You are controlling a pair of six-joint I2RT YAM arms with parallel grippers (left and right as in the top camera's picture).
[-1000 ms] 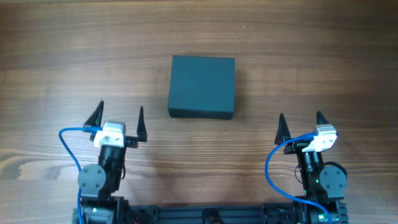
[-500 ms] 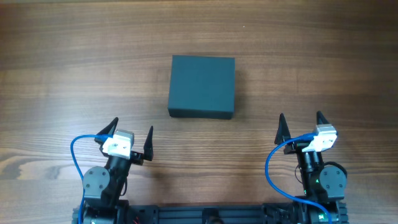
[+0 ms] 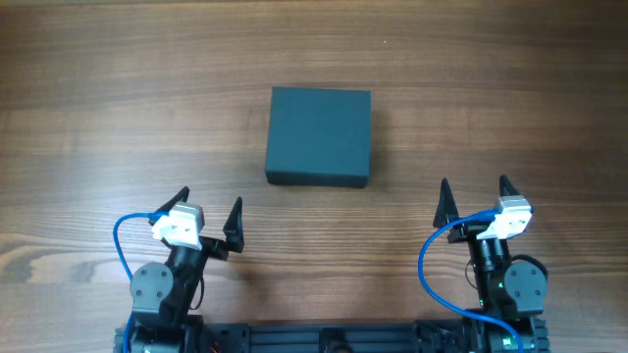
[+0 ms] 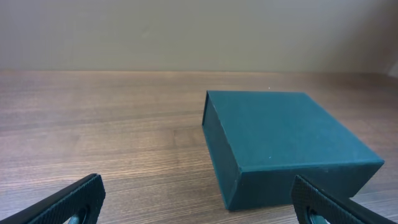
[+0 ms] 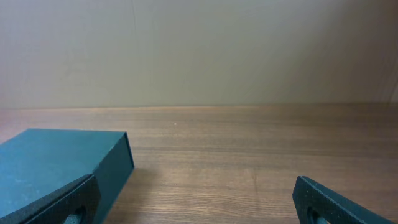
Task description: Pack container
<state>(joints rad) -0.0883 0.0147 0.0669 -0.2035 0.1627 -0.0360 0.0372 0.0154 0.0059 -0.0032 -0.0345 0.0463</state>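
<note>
Left claw (image 3: pixel 209 199) and right claw (image 3: pixel 474 182) gape empty — container (image 3: pixel 319 135) lies closed ahead, between them.

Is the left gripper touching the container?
Apart. The overhead view shows a strip of bare table between the open left gripper and the container.

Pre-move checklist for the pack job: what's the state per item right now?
1. Left gripper open and empty: ok.
2. Right gripper open and empty: ok.
3. Both grippers apart from the container: ok.
4. Container open for packing: not ok, it is shut flat.
5. Hinge side identified: cannot tell.
6. Items to pack in view: not ok, none shows on the table.
</note>
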